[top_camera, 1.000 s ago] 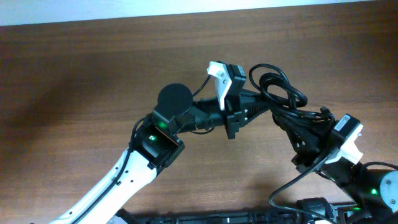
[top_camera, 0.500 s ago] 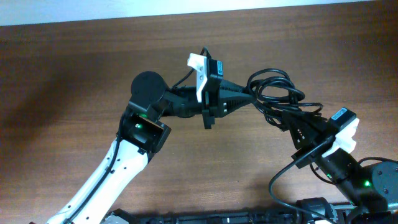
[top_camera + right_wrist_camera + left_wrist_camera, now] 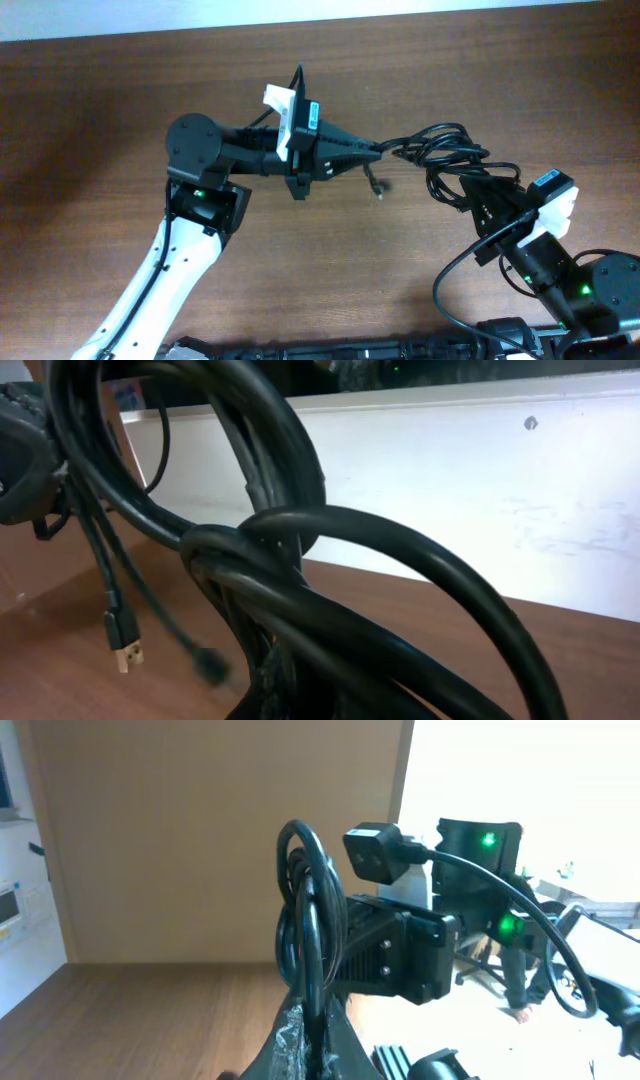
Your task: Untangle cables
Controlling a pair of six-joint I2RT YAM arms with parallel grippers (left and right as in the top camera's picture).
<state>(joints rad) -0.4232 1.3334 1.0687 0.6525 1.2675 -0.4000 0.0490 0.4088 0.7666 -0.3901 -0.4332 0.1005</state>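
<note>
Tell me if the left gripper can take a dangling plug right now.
Probably not: the left gripper is shut on the cables. The plugs hang free close beside it, otherwise unobstructed.

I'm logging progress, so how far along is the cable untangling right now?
Done: little, only two plug ends hang free. In hand: the left gripper and right gripper are both shut on the cables, holding the bunch between them. Left: the loops are knotted together in the right wrist view, so nearly all separating remains.
</note>
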